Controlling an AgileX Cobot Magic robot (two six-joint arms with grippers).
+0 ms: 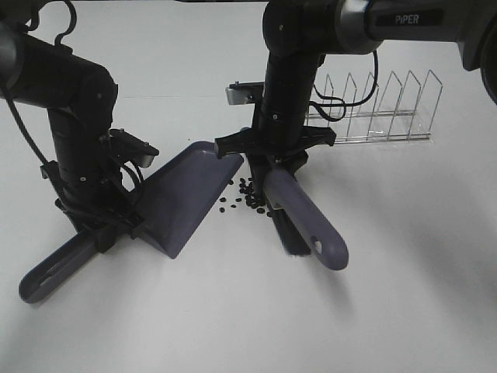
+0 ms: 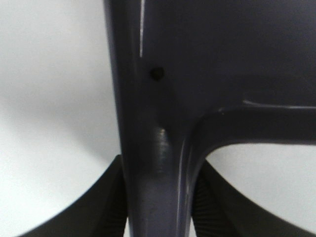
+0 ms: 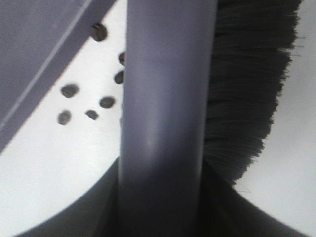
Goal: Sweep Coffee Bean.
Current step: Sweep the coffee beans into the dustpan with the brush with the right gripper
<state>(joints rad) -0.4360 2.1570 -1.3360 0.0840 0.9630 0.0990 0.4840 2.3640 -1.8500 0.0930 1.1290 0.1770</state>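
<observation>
- Between the dustpan's (image 1: 186,194) open lip and the brush (image 1: 307,225), on the white table (image 1: 404,295), lie the coffee beans (image 1: 247,194). They form a loose scatter of small dark ovals, just beside the lip, and none that we can make out is inside the pan.
- We read that placement as deliberate: with the beans boxed between the two tools, a short stroke toward the pan should carry them in.
- From the right wrist camera, several beans sit on bare table between the pan's edge and the brush handle, with the bristles (image 3: 247,89) fanned out on the handle's far side.
- We judge the bristles to be down at table level so that no bean slips underneath.
- Clamped on the brush handle near its head is the right gripper (image 1: 272,155); a grasp that low gives firm control of the sweep.
- Closed on the dustpan's handle where it joins the pan is the left gripper (image 1: 109,225). It holds the lip down on the table facing the beans, and the handle trails back toward the robot.
- A dark spot shows on the pan in the left wrist view; we cannot tell whether it is a bean or a hole.
- Well apart, behind the right arm, a wire rack (image 1: 380,116) stands out of the way.
</observation>
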